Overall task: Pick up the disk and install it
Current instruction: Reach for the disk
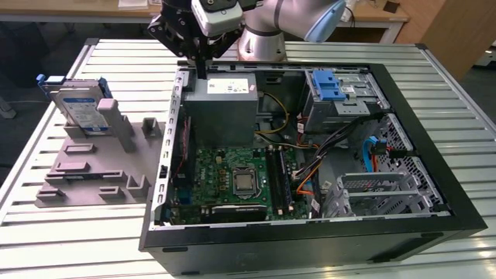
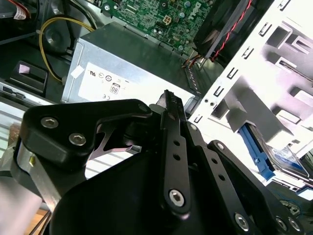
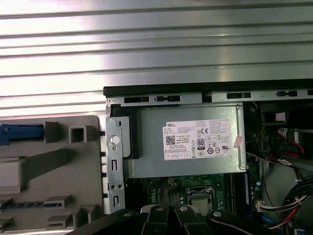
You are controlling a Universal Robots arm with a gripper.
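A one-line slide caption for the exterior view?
Gripper above the power supply in the open computer case; disk stands upright in the grey holder.

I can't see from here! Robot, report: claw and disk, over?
Claw shut, empty, above grey metal box. Disk upright in grey holder, outside case. Case wall between.

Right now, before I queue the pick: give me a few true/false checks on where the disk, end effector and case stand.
1. The disk stands on edge in the grey fixture, outside the case. True.
2. The end effector grips the disk. False: it is shut on nothing, above the power supply.
3. The case is open, with the motherboard exposed. True.
4. The disk is to the exterior view's right of the case. False: it is to the exterior view's left.
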